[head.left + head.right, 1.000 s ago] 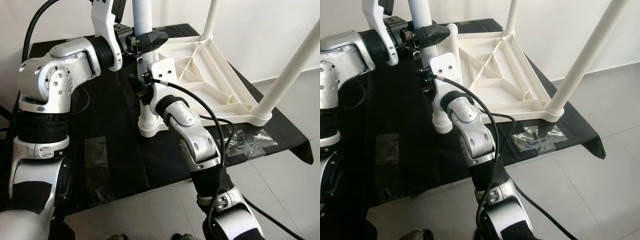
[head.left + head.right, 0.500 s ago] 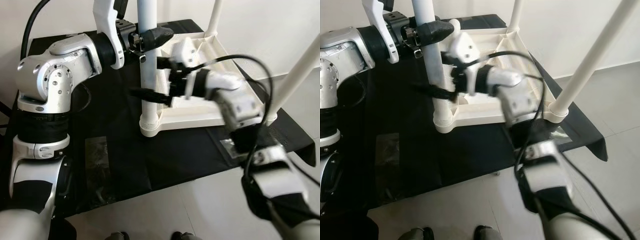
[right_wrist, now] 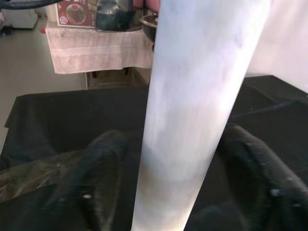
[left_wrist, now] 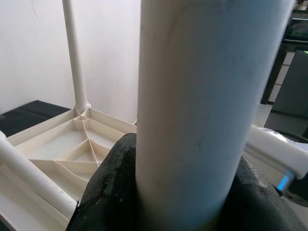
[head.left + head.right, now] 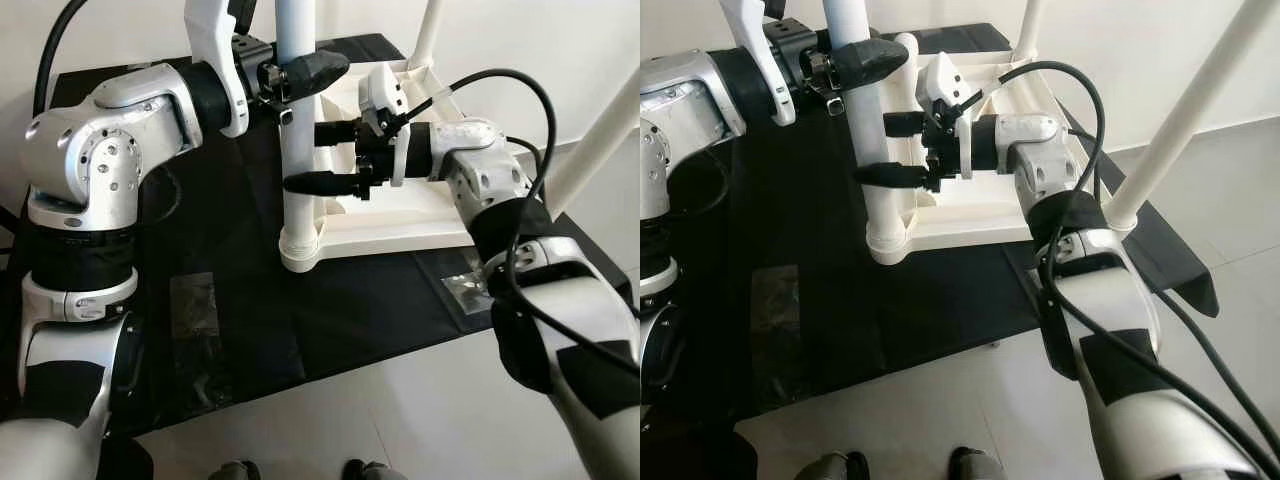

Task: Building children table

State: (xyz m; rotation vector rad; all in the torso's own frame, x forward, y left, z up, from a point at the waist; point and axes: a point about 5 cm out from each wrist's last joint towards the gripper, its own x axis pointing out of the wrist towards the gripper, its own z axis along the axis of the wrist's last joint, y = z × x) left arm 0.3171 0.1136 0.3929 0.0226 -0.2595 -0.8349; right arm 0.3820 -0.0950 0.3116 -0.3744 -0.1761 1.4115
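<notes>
A white plastic children's table [image 5: 400, 215] lies upside down on a black cloth [image 5: 230, 300] spread over a raised work table, its ribbed underside facing up and its round white legs standing up from the corners. The near-left leg, a white plastic tube [image 5: 298, 150], rises upright from its round socket [image 5: 300, 250] at the table's near-left corner.

The left gripper [image 5: 290, 80] reaches in from the left and is clamped on that tube high up, its black fingers [image 4: 103, 187] pressed against either side of the white cylinder. The right gripper [image 5: 318, 158] comes in from the right across the tabletop and sits lower on the same tube, one black finger [image 5: 315, 182] on the near side and the other on the far side. From its wrist camera the tube stands between the two dark pads [image 3: 86, 187], which stand apart from it, so it is still open around the leg.

Another white leg [image 5: 425, 35] stands at the far corner, and a third [image 5: 1180, 120] slants up on the right. A clear plastic bag [image 5: 470, 290] lies on the cloth near the table's right corner.
</notes>
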